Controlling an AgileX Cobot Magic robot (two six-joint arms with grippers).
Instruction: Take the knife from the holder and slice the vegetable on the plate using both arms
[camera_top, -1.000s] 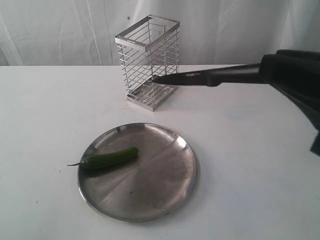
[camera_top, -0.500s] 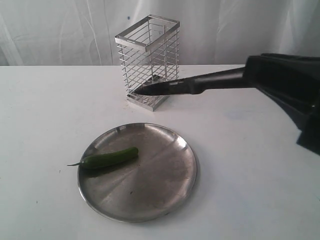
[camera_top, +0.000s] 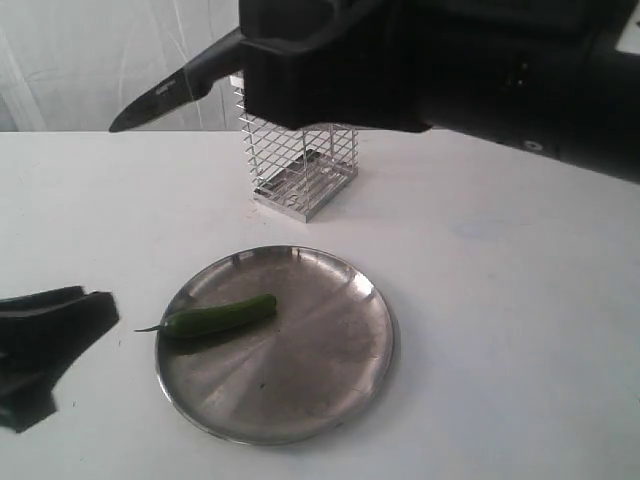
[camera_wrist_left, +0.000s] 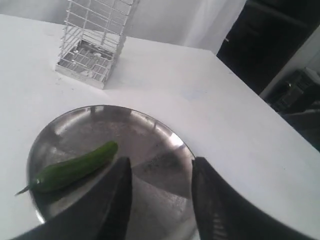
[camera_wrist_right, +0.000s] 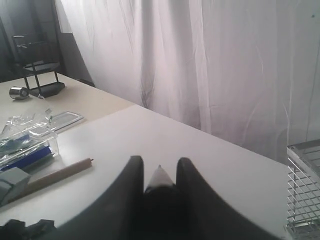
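The black knife (camera_top: 170, 92) is held high above the table's back left, its tip pointing left, and my right gripper (camera_top: 250, 50) is shut on its handle. In the right wrist view the blade (camera_wrist_right: 160, 180) shows between the closed fingers of the right gripper (camera_wrist_right: 159, 167). The green chilli vegetable (camera_top: 215, 316) lies on the left part of the steel plate (camera_top: 320, 380). My left gripper (camera_top: 90, 305) hovers well above the table, left of the plate, and it is open (camera_wrist_left: 160, 167) with nothing in it; the chilli (camera_wrist_left: 75, 167) lies below and beyond the fingers. The wire holder (camera_top: 300, 165) stands behind the plate, its top hidden by the right arm.
The bulky right arm (camera_top: 480, 60) spans the top of the exterior view. The right wrist view shows a wooden stick (camera_wrist_right: 55, 175) and a clear plastic box (camera_wrist_right: 25, 145) on a table beyond. White curtain behind.
The right arm swung up and to the left with the knife, which went from high in front of the holder in the view to a little higher at the back left. The left gripper came into view at lower left.
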